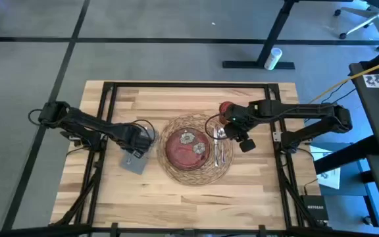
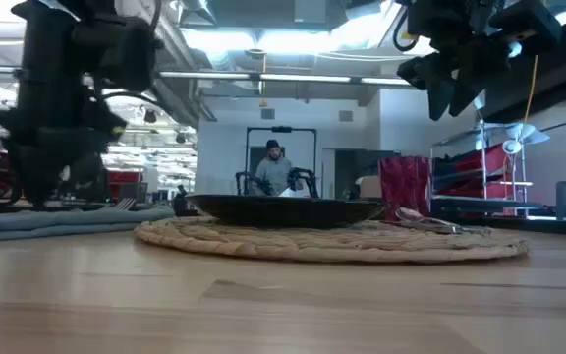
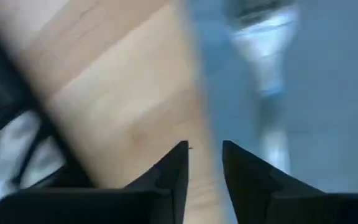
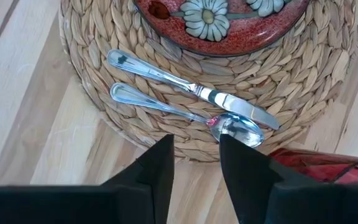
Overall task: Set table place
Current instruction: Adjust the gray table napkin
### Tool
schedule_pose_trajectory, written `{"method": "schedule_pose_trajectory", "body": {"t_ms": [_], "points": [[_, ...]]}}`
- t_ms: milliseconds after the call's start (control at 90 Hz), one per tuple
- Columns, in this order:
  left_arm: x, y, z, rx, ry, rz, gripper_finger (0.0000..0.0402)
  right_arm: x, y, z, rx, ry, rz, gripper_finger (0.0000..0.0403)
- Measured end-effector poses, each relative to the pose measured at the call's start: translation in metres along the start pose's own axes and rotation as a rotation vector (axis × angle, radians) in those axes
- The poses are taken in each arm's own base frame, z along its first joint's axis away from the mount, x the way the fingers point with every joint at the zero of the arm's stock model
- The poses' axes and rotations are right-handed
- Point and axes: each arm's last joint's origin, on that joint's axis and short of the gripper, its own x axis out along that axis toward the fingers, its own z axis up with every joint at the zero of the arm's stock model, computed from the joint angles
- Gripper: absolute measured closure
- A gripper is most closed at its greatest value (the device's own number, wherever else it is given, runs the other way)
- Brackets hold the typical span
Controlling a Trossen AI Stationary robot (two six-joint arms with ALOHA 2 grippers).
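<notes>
Plate [image 1: 188, 149], knife [image 4: 191, 87] and spoon [image 4: 185, 113] are laid on the mat [image 1: 224, 168]; the cup [image 1: 226, 109] is in place. Both grippers, left [image 1: 134, 153] and right [image 1: 237, 135], are seen empty, slightly parted.

Pale butcher-block table [image 1: 176, 197], round woven straw mat [image 1: 224, 168] at centre, gray napkin [image 1: 135, 162] just beside it

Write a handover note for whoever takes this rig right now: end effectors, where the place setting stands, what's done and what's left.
Left end effector: empty, slightly open, over the gray rectangular napkin, a fork on it.
Right end effector: empty, open, above the mat's right edge.
Done: dark red flowered plate on the round woven straw mat; silver knife and spoon right of it.
Also done: small red cup in place, behind the right arm.
</notes>
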Motion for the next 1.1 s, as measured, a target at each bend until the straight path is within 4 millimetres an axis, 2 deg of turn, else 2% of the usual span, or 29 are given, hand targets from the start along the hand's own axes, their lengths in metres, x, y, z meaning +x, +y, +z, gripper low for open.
{"method": "schedule_pose_trajectory", "body": {"t_ms": [200,556,878,1100], "points": [[-0.001,-0.004,-0.013,0.029,0.052,-0.024,0.0396,0.000,0.000,0.000,0.000,0.000,0.000,0.0288],[0.027,-0.014,-0.032,-0.023,0.054,-0.163,0.0401,0.000,0.001,-0.002,-0.006,0.026,0.007,0.0288],[0.012,-0.031,-0.037,-0.038,0.028,-0.295,0.0402,0.000,0.001,-0.002,-0.007,0.024,0.003,0.0288],[0.011,-0.032,-0.037,-0.033,0.006,-0.292,0.0401,0.000,0.001,-0.002,-0.007,0.022,0.002,0.0288]]}}
